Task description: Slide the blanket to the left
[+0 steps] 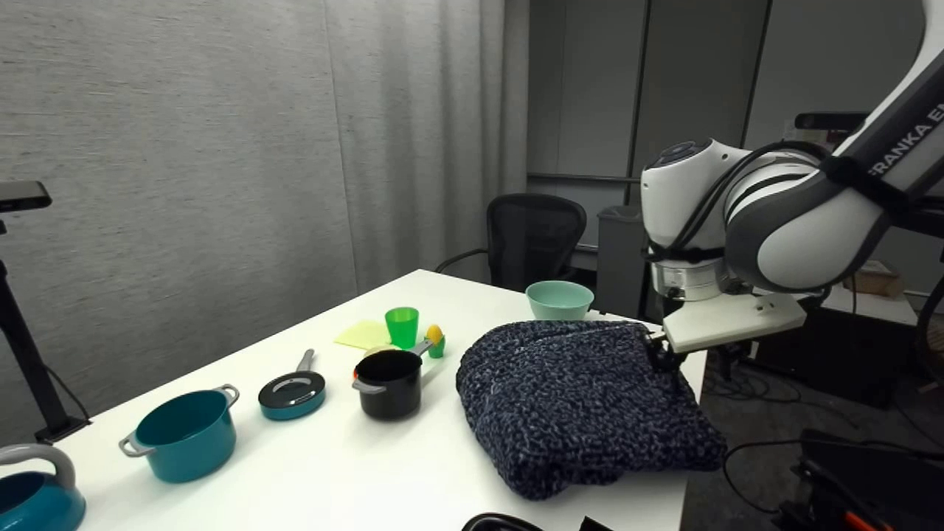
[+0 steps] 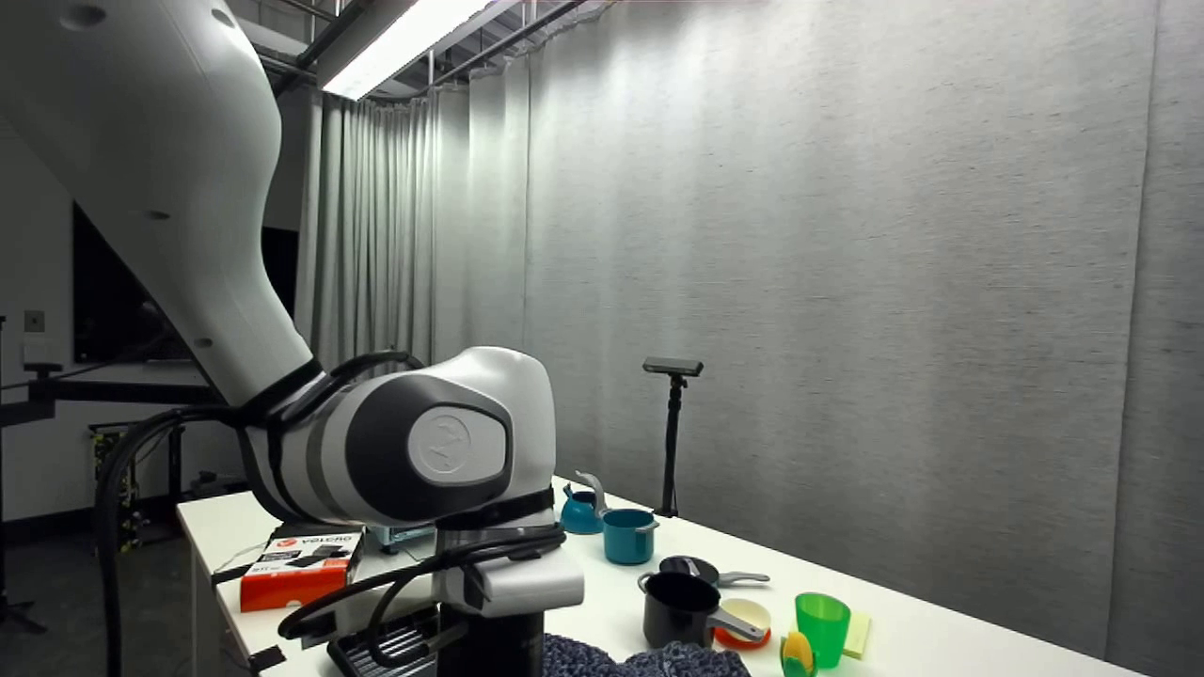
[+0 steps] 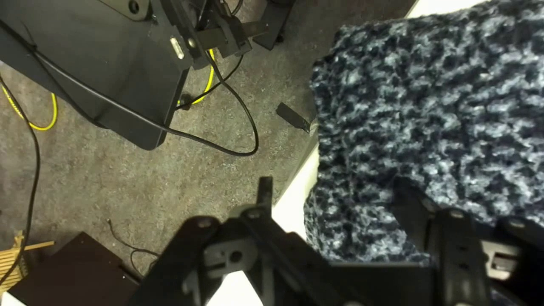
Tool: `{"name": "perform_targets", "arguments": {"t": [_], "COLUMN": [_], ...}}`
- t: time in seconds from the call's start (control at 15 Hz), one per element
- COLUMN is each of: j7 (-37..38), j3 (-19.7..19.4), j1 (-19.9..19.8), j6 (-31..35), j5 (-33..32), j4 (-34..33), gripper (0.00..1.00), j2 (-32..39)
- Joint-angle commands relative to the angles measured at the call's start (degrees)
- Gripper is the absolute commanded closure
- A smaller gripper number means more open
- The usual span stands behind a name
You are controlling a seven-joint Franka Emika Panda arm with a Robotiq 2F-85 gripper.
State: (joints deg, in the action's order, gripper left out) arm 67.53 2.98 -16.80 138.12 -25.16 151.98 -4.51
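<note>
Straddling an edge of the blanket with fingers spread, clamping nothing; may merely bunch the top if pressing too shallowly.

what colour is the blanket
The blanket is dark navy with pale speckles, clearest in the wrist view.

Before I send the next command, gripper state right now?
Gripper: open, jaws wide apart at the edge of the blanket, not clamped on it.
</note>
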Motion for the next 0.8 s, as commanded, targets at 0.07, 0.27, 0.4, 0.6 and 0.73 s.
{"name": "perform_targets", "arguments": {"t": [0.07, 0.27, 0.4, 0.6, 0.73], "j7": [6.59, 10.89, 14.52, 20.16, 24.13], "j3": [-4.29, -6.35, -7.65, -8.87, -9.07], "j1": [3.02, 4.53, 5.76, 8.01, 9.62], "j6": [-0.12, 0.16, 2.43, 7.91, 11.78], "j5": [-5.06, -8.79, -12.61, -18.28, -21.23], "j4": [-2.99, -4.22, -4.56, -5.4, -6.41], "gripper": [0.67, 0.89, 1.0, 1.0, 1.0], "j2": [5.1, 8.22, 9.79, 11.31, 12.47]}}
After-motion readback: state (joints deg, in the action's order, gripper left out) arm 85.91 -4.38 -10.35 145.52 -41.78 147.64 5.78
